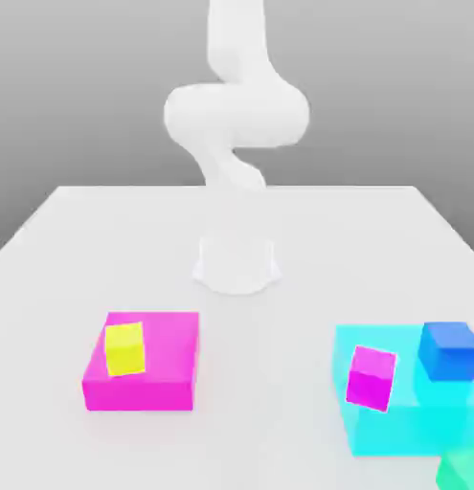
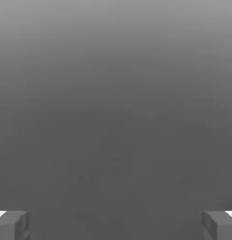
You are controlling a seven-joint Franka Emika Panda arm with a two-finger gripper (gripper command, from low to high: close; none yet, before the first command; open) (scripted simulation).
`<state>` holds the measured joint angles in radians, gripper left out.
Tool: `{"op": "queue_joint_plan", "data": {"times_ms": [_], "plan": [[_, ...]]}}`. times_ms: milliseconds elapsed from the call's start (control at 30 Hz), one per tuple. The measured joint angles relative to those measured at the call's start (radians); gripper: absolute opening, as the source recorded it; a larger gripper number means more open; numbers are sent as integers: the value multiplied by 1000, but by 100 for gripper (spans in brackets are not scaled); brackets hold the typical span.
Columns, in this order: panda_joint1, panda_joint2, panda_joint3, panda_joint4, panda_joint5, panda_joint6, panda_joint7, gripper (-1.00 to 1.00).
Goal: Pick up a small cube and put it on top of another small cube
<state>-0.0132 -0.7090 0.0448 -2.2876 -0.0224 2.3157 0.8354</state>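
The small green cube [image 1: 462,469] lies at the front edge of the exterior view's right, cut off by the picture's corner, just in front of a large cyan block [image 1: 413,426]. In the hand view my gripper [image 2: 116,226] is open, one fingertip [image 2: 12,226] far from the other with nothing between them and only plain grey behind. The white arm [image 1: 236,115] rises from its base [image 1: 237,263] at the table's middle and bends upward out of the picture.
A small magenta cube [image 1: 371,377] and a blue cube [image 1: 449,350] sit on the cyan block. On the exterior view's left a small yellow cube [image 1: 125,349] rests on a flat magenta block [image 1: 169,378]. All stand on the white table [image 1: 250,421].
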Motion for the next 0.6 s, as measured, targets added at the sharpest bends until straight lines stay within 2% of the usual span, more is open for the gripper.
{"op": "queue_joint_plan", "data": {"times_ms": [367,600], "plan": [[-26,404,180,56,-136,68,185,0],[4,659,251,91,-232,110,308,0]]}}
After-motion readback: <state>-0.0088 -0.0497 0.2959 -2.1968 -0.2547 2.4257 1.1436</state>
